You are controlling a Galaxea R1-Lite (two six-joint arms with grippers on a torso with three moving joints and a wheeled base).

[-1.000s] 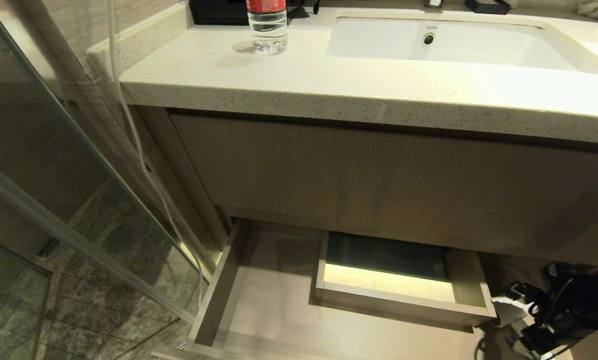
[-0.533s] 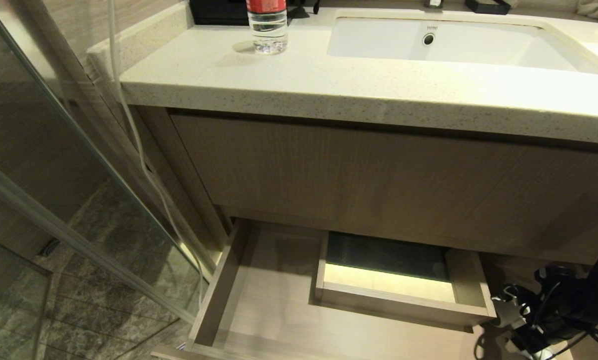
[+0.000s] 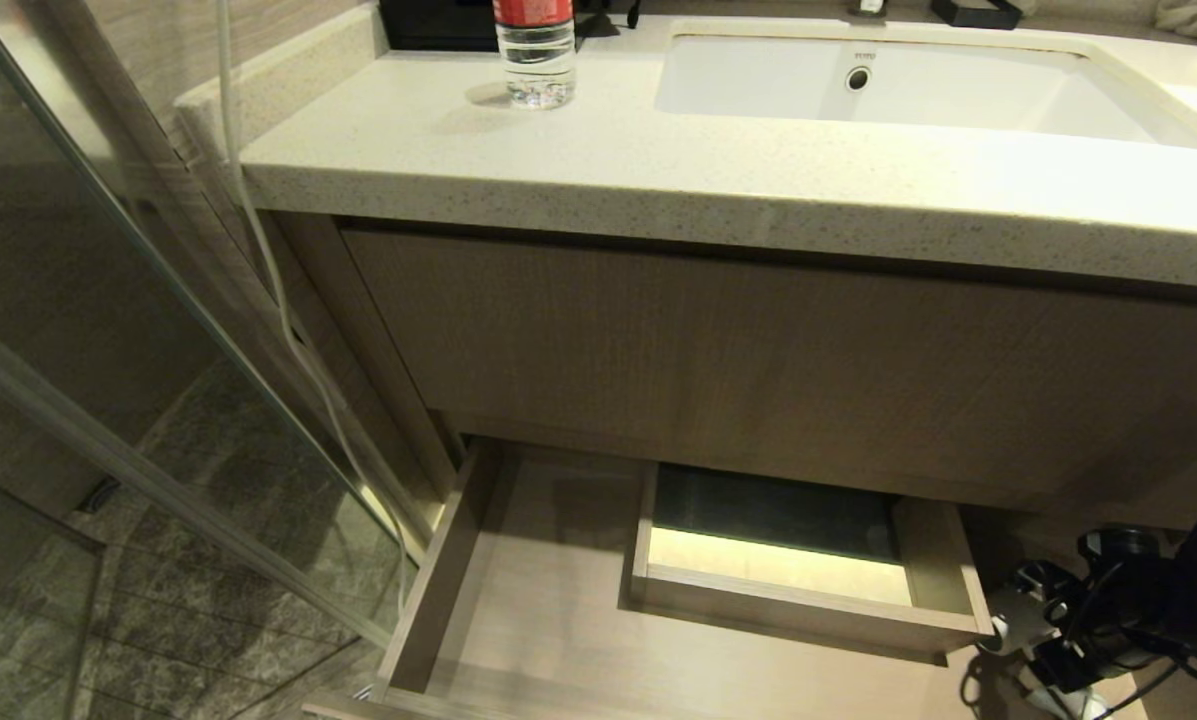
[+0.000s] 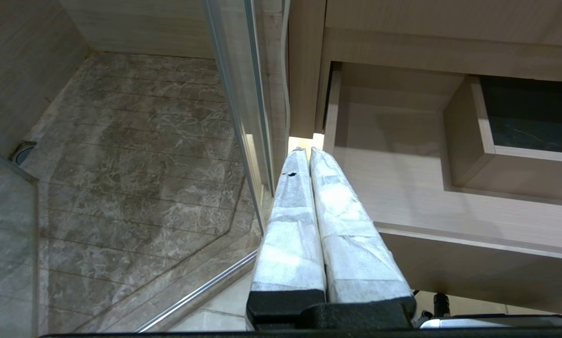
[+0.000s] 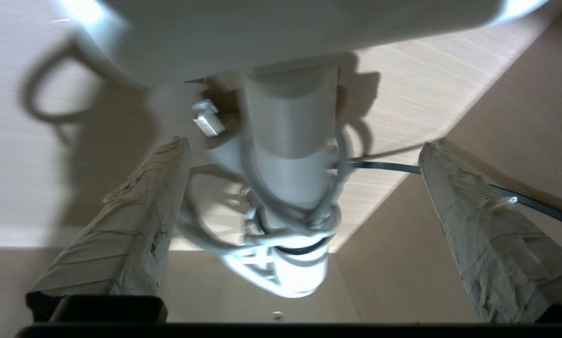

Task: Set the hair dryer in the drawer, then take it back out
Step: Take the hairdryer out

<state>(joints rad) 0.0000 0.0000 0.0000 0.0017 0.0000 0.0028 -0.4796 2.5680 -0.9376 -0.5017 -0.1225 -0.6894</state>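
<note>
My right gripper (image 5: 304,145) has its jaws spread wide, the hair dryer (image 5: 285,159) lying loose between them on the drawer (image 3: 518,610) floor, right of the boxed cutout (image 3: 788,560). Its barrel is cropped and blurred; from the head camera I can barely pick it out. The left gripper (image 4: 309,152) is pressed together beside the drawer's left corner.
</note>
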